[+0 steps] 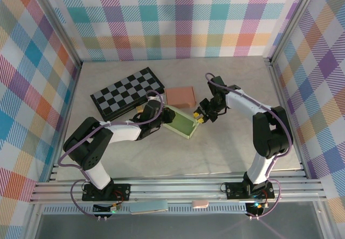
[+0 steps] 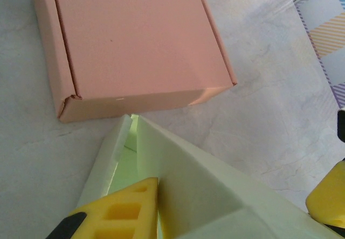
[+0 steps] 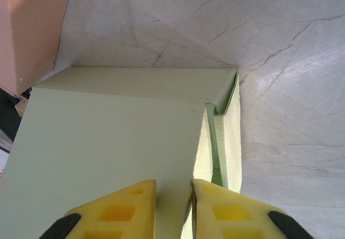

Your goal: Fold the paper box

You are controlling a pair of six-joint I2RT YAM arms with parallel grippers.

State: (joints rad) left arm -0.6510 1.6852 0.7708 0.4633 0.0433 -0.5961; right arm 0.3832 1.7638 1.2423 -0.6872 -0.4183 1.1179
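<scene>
I am looking down on a pale green paper box [image 1: 181, 122] lying near the middle of the table [image 1: 226, 158], set at an angle between the two arms and only partly formed. The right gripper [image 3: 173, 201] is closing on a thin upright flap of the box, with a yellow finger beside each face. The left gripper [image 1: 159, 112] is at the opposite corner with its fingers [image 2: 124, 209] either side of a raised wall. I cannot tell whether it is clamping that wall or only bracketing it. My main worry is that the card is thin. If both arms pull in different directions, I would expect the flap to crease in the wrong place or tear at the corner fold. The right grip will be near the flap's edge, so a twist could let the flap slip out and spring open. A finished pink box [image 1: 179, 95] sits just beside the green one's far corner. A push that way could shove it or jam the fold against it. A folded chessboard [image 1: 126, 92] lies farther left. The tabletop is smooth, pale and marbled, so the box may slide rather than fold. Pastel plaid walls [image 1: 178, 13] enclose the table, and an aluminium rail [image 1: 178, 188] runs along the near edge.
</scene>
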